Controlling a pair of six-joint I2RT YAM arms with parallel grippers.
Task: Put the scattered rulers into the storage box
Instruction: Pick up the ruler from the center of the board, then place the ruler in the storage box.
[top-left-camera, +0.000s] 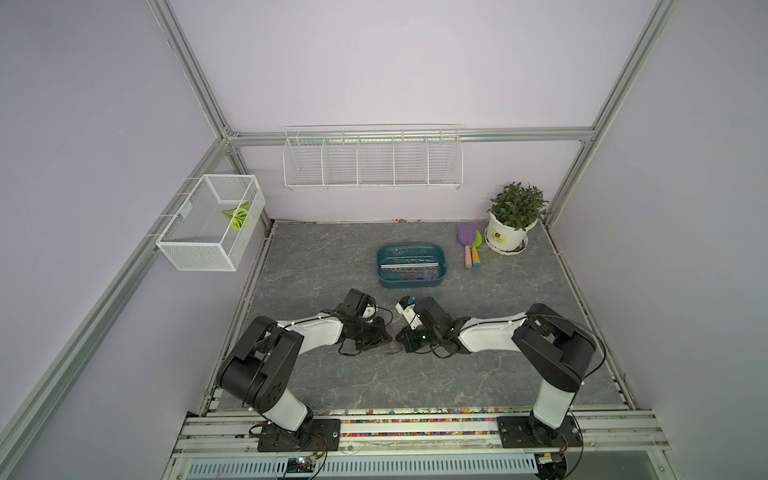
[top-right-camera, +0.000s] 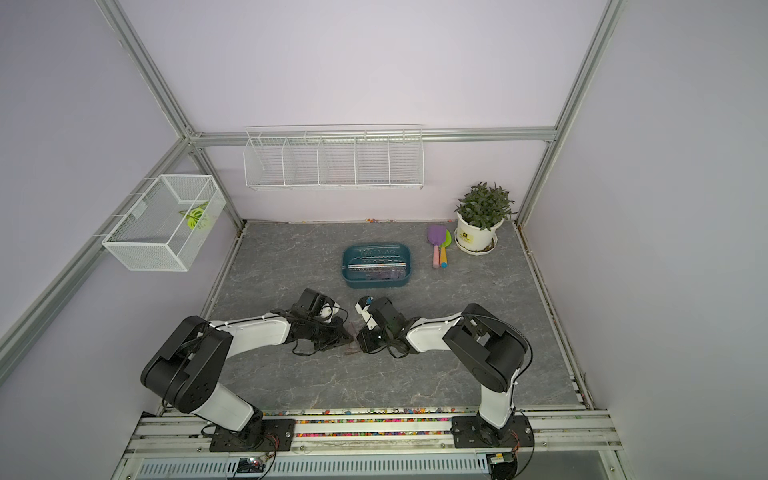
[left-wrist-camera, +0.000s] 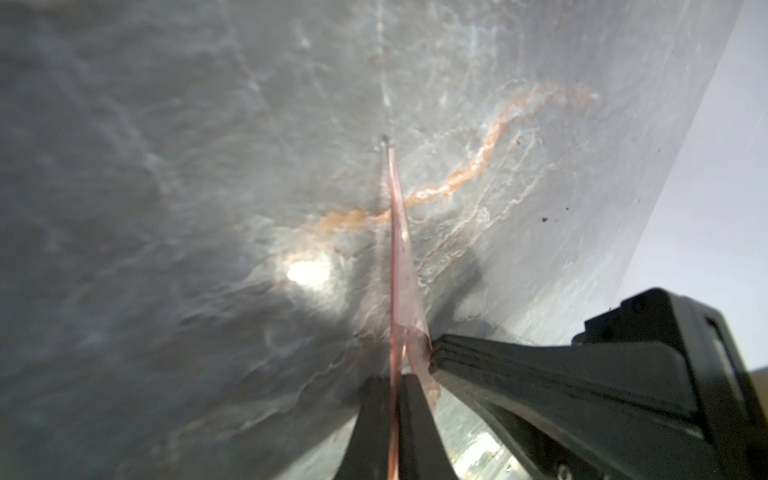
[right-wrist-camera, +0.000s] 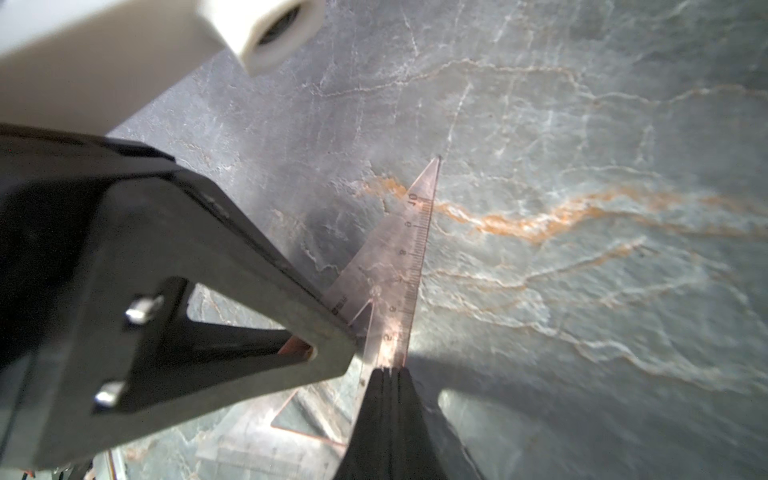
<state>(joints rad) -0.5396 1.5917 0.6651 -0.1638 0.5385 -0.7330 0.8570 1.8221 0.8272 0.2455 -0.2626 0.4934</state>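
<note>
Triangle (right-wrist-camera: 399, 257) seems pinched by left claw (left-wrist-camera: 395, 379), right claw (right-wrist-camera: 388, 372).

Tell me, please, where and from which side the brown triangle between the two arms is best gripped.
Grip the brown triangle at its wide end, across the two flat faces, coming in along its plane from the edge. It is upright, tip pointing at the table, so both faces are free; the left pincer and right pincer are each shut on it that way.
</note>
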